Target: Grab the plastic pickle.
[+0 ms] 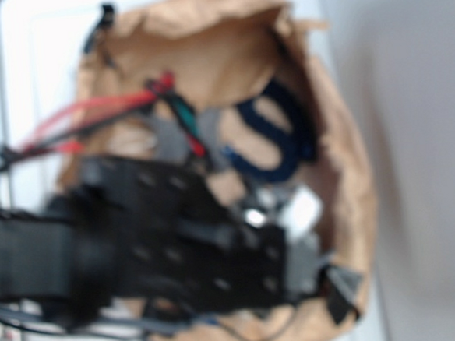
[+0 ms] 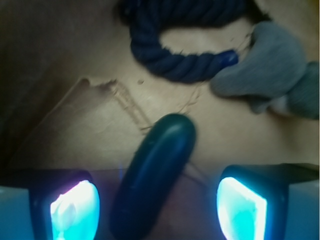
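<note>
So the approach part looks basically done here, and the actual grab isn't. In the wrist view the plastic pickle (image 2: 155, 177) lies on the brown paper (image 2: 75, 120) lining the bottom of what looks like a paper bag, tilted a bit, with its lower end running down between the two glowing pads (image 2: 75, 207) of the pincer (image 2: 157, 205). The pincer is spread wide, with bare paper showing on both sides of the pickle, so nothing is touching it and it isn't held. It sits closer to the left-hand pad in that view than to the other one, so it's not quite centred. Further off, the navy blue rope loop (image 2: 185, 55) and the grey plush toy (image 2: 275, 65) lie against each other, well clear of the pickle, so they shouldn't get caught up in a squeeze. The exterior view is super blurry: the black arm (image 1: 170, 245) reaches down into the crumpled paper bag (image 1: 345, 170), the rope loop is visible, but the pickle is hidden under the arm. What's left, as a guess: maybe drop a touch lower, squeeze on the pickle, then lift it out.
</note>
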You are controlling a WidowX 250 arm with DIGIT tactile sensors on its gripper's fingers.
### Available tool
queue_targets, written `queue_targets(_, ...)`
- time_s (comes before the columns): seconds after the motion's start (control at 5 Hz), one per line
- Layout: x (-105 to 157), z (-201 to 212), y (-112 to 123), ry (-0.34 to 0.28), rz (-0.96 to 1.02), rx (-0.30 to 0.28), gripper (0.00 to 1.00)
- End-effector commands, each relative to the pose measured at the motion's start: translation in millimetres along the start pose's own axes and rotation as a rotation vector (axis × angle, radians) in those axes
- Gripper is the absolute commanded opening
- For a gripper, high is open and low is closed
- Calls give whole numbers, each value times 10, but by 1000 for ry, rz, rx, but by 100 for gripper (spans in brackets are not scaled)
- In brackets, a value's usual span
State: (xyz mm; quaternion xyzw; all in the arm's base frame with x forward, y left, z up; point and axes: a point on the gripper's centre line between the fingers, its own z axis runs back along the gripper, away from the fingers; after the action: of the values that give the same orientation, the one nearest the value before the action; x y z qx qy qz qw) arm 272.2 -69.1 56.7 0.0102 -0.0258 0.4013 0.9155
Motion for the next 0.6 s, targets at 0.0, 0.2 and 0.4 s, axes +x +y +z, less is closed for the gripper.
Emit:
queue_targets(0.0,124,-341,33,-127,4,54,100)
queue_targets(0.2,188,-321,47,-147,8,43,0)
queue_targets(0.4,324,-111,37,-110,46,20,0)
